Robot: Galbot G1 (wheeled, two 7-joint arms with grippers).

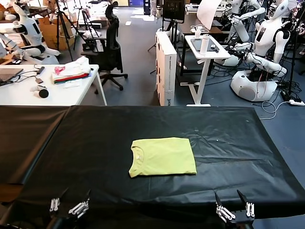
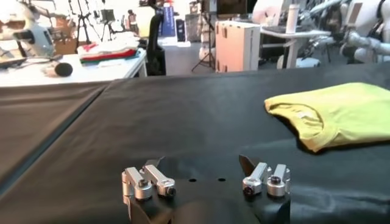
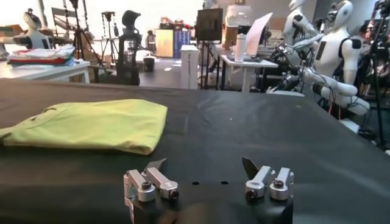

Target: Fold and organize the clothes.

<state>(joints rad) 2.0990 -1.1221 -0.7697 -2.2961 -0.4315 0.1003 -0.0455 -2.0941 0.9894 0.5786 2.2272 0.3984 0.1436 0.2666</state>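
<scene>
I have both arms parked low at the near table edge: left gripper (image 1: 70, 206) and right gripper (image 1: 233, 209) spread wide, holding nothing. The lime yellow-green cotton T-shirt (image 1: 163, 156) lies folded ahead, between them, well clear, so folding looks finished.

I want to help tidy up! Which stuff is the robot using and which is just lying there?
For the job: yellow-green T-shirt, folded on the black table; left gripper and right gripper, both open.

Just lying about: stack of folded clothes, white desk, office chair.
</scene>
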